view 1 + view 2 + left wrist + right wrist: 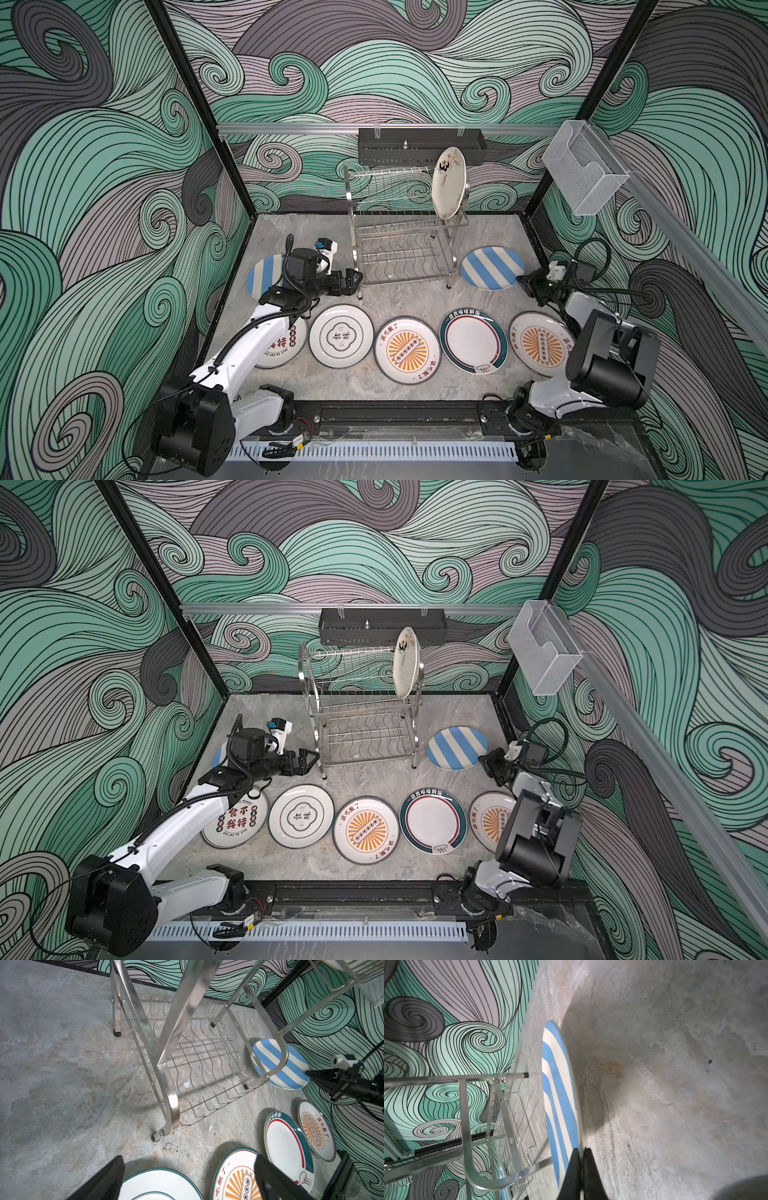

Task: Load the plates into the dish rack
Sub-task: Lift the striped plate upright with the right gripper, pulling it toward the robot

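right end effector (581,1169) clenched on the rim of the striped plate (492,268), lifted off the bench (415,299) just right of the rack (401,232); left end effector (353,279) released, empty, at the rack's other side

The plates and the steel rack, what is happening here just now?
The robot is loading plates into the dish rack. One white plate already stands upright in its upper tier. The right gripper has its jaws shut on the rim of the blue-striped plate beside the rack. The left gripper is open and empty. Six other plates lie flat.
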